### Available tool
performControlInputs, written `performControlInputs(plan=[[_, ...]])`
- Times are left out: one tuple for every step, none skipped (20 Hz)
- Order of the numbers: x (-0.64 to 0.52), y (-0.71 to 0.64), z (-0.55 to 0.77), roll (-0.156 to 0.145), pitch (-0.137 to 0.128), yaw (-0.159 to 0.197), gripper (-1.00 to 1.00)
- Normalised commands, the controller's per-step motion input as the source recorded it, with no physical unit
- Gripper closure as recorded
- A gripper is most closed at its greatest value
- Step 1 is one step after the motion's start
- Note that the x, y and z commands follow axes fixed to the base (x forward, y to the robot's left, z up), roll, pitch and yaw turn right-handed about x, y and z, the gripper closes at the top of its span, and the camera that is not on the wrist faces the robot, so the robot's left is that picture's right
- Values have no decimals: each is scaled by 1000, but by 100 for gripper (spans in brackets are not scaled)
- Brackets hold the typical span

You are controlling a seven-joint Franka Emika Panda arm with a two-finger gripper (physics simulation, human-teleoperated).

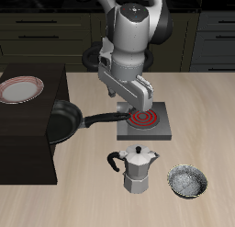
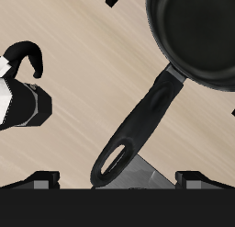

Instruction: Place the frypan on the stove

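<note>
The black frypan (image 1: 62, 120) sits at the edge of the dark side counter (image 1: 27, 139), its long handle (image 1: 99, 116) pointing toward the stove (image 1: 147, 122). The stove is a grey square plate with a red coil, standing on the wooden table just beyond the handle's end. My gripper (image 1: 122, 104) hangs over the handle's tip, beside the stove's corner. In the wrist view the pan (image 2: 197, 33) and its handle (image 2: 142, 116) run down toward my gripper (image 2: 117, 181). The fingers (image 2: 41, 181) stand wide apart on either side of the handle's end, open and holding nothing.
A silver moka pot (image 1: 138, 168) (image 2: 18, 93) stands nearer the table's front edge, with a small speckled grey bowl (image 1: 187, 182) beside it. A white red-rimmed plate (image 1: 22, 89) lies on the dark counter behind the pan.
</note>
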Motion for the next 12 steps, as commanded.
performControlInputs(plan=[[-18,34,-83,10,9,-22,-100],[-71,23,-282,17,23,-25,-100],[8,22,-200,-4,23,-42,-100],[-1,39,-172,0,27,-29,-100],[-39,-64,-205,7,19,-47,-100],[37,39,-199,-10,30,-37,-100],[6,-15,-211,19,30,-36,-100],[65,-65,-229,-26,34,-35,-100],[30,-168,-521,0,78,-76,-100],[29,43,-1,0,0,0,-100],[2,-270,-442,-22,54,-73,-100],[72,-55,-206,-15,19,-9,-100]])
